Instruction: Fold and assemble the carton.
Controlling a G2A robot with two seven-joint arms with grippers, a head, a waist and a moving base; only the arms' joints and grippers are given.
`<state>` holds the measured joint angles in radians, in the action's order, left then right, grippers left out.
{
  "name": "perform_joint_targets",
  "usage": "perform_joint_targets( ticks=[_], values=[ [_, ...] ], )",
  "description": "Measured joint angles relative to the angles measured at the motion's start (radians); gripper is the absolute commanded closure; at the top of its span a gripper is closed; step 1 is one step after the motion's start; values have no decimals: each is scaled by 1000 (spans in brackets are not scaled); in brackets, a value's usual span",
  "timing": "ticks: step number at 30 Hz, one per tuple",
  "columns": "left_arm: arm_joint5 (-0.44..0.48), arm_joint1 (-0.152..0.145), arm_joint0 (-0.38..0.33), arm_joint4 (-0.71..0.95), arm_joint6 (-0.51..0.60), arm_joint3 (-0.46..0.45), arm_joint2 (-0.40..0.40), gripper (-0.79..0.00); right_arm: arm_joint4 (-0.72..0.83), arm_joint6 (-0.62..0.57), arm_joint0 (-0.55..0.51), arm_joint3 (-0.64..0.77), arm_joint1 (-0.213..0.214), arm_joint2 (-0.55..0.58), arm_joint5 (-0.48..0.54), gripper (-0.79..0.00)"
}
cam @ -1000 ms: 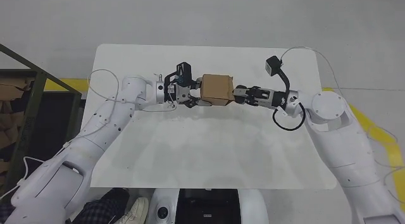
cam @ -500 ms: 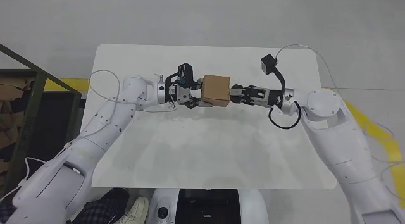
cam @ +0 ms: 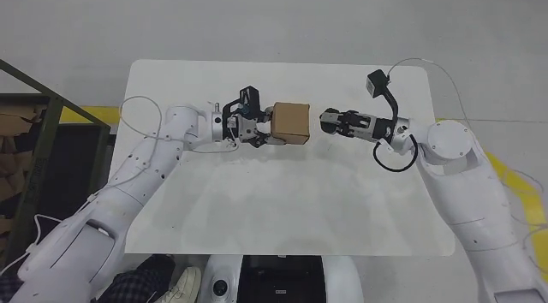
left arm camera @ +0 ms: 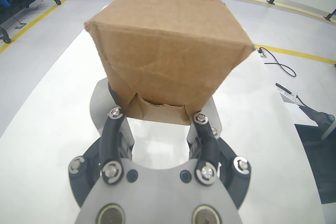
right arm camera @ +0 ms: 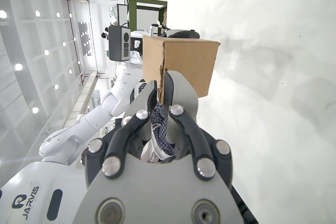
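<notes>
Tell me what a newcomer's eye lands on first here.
The brown carton, already folded into a box, sits midway across the white table, clamped at one end by the left tool. The right tool faces its opposite side with a small gap between them, so both arms form one line across the table.

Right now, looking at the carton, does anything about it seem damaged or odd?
Yes. The carton has ragged, torn cardboard along its far top edge and at the small flap by the left gripper, and its front face is creased.
</notes>
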<state>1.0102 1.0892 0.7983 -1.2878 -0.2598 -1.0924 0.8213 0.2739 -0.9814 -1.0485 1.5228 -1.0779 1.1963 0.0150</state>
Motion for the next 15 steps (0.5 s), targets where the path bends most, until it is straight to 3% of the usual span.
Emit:
perform_joint_targets(
  ticks=[12,14,15],
  values=[
    [-101,37,-38,-134,38,98,-80,-311,-15,-15,-17,7,4,0,60,-89],
    [-103,43,-43,-147,35,111,-91,-329,-15,-14,-18,5,4,-4,63,-95],
    [-102,46,-46,-150,33,118,-95,-406,-14,-14,-18,4,4,-6,64,-102]
  ],
)
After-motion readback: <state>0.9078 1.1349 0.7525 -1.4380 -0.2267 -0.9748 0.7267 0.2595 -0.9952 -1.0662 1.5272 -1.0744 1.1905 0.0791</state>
